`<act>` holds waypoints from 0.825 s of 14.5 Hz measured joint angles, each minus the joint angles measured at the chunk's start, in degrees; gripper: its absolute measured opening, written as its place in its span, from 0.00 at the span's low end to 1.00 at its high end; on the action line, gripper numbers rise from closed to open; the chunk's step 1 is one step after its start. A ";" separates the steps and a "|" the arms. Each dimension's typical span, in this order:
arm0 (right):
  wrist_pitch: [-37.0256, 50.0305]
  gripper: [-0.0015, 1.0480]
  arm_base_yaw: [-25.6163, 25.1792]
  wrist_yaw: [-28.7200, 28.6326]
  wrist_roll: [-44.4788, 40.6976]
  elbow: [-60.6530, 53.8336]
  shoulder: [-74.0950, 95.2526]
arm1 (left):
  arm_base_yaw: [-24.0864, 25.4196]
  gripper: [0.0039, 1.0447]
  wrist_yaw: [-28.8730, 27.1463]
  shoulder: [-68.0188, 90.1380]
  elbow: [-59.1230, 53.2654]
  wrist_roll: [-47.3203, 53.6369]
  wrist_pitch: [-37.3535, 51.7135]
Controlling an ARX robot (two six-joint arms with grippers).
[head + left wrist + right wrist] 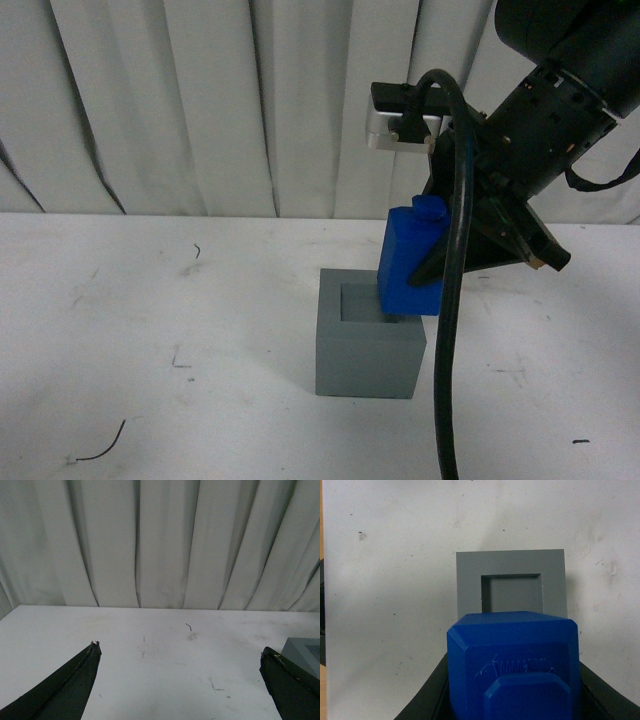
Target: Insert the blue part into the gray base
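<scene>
**Tilted blue block at the lip of the gray cube's socket, so a jam is the danger.**

The right gripper (424, 274) is clamped on the bright blue matte rectangular block with a small knob on top (410, 262). It holds the block leaning, with the lower end at the rim of the square recess (512, 591) in the matte gray cube (365, 352), on the side nearer the right arm. The wrist view shows the recess mostly uncovered beyond the block, so the two look misaligned. Pressing down now would likely catch a lower corner on the rim. That could wedge the block, twist it in the fingers, or shove the loose cube across the white table (150, 300). The left gripper (180, 651) is spread wide, holds nothing, and does not brace the cube.
</scene>
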 joint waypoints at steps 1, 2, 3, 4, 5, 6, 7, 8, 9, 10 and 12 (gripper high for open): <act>0.17 0.45 0.17 -0.02 0.28 0.61 0.87 | 0.00 0.94 0.00 0.00 0.00 0.00 0.02; 0.59 0.45 0.22 0.00 0.90 1.01 1.64 | 0.00 0.94 0.00 0.00 0.00 0.00 0.00; 1.03 0.45 0.28 0.00 1.25 1.33 2.10 | 0.00 0.94 0.00 0.00 0.00 0.00 0.00; 1.46 0.45 0.28 0.00 1.60 1.57 2.38 | 0.00 0.94 0.00 0.00 0.00 0.00 0.00; 1.88 0.45 0.28 0.00 1.92 1.70 2.73 | 0.00 0.94 0.00 0.00 0.00 0.00 0.00; 2.27 0.45 0.33 0.09 2.45 1.73 3.43 | 0.00 0.94 0.00 0.00 0.00 0.00 0.00; 2.71 0.45 0.55 0.00 2.78 1.73 3.98 | 0.00 0.94 0.00 0.00 0.00 0.00 0.00; 3.17 0.45 0.76 0.11 3.02 1.99 4.11 | 0.00 0.94 0.00 0.00 0.00 0.00 0.00; 3.61 0.45 1.11 0.15 3.69 2.16 4.26 | 0.00 0.94 0.00 0.00 0.00 0.00 0.02; 4.00 0.45 1.46 0.13 4.33 2.16 4.28 | 0.00 0.94 0.00 0.00 0.00 0.00 0.02; 4.63 0.45 2.10 -0.13 5.38 2.47 4.68 | 0.00 0.94 0.00 0.00 0.00 0.00 0.02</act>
